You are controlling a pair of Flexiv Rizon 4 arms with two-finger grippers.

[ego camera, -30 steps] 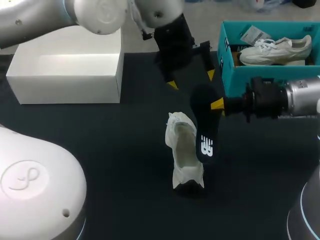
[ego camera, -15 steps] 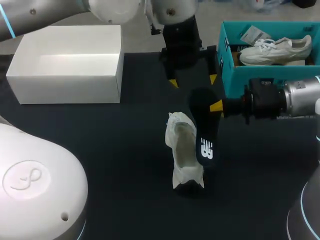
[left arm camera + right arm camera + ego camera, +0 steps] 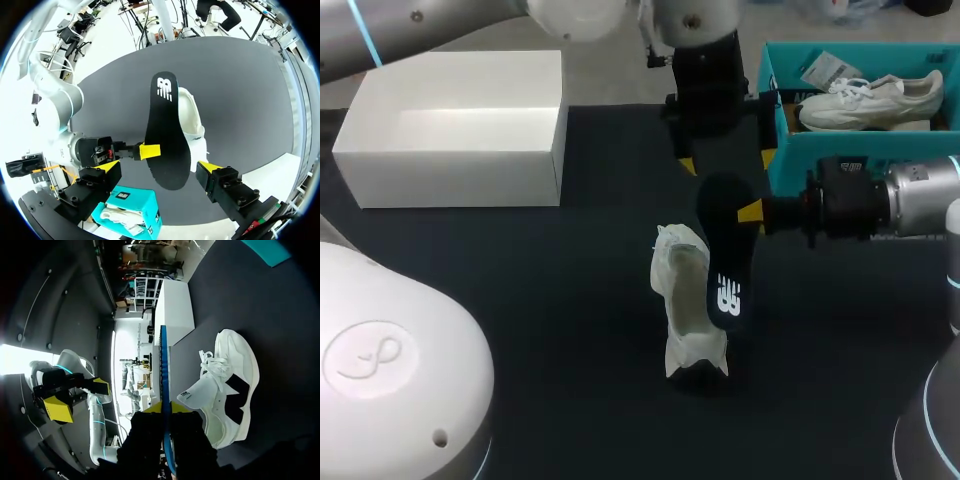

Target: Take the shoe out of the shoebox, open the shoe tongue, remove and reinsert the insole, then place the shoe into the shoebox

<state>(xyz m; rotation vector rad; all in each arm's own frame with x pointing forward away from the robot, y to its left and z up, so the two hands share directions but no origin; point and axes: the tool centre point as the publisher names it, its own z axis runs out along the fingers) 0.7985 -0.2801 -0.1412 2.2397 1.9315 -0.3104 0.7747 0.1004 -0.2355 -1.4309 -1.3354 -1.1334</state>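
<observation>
The right arm (image 3: 900, 195) reaches in over the dark desk (image 3: 520, 300), and its jaws are clamped on the long edge of a black insole (image 3: 725, 255), one yellow fingertip (image 3: 752, 211) on each face. From the right wrist the insole (image 3: 164, 380) shows edge-on, running straight out ahead from between the closed jaws.

The white shoe (image 3: 685, 300) stands on the desk just beside and below those jaws, out of any box, its opening facing up. From the right wrist its laces, its lifted tongue and the dark marks on its side (image 3: 227, 385) are plain. The end of the insole with the white mark hangs over the side of the shoe; whether the two touch I cannot tell.

The left arm (image 3: 700, 60) hangs above the far part of the desk. Its jaws stand wide open and hold nothing. One of its yellow fingertips (image 3: 210, 166) shows to either side, with the insole (image 3: 167, 135) and the shoe (image 3: 192, 120) well ahead of the gap between them. The right arm's yellow tip (image 3: 149, 150) is pressed to the insole's edge there.

Just beside the left jaws sits the teal shoebox (image 3: 775, 110), with a second white shoe (image 3: 870, 100) lying inside it. On their other side, farther off, is an open white box (image 3: 450, 130).
</observation>
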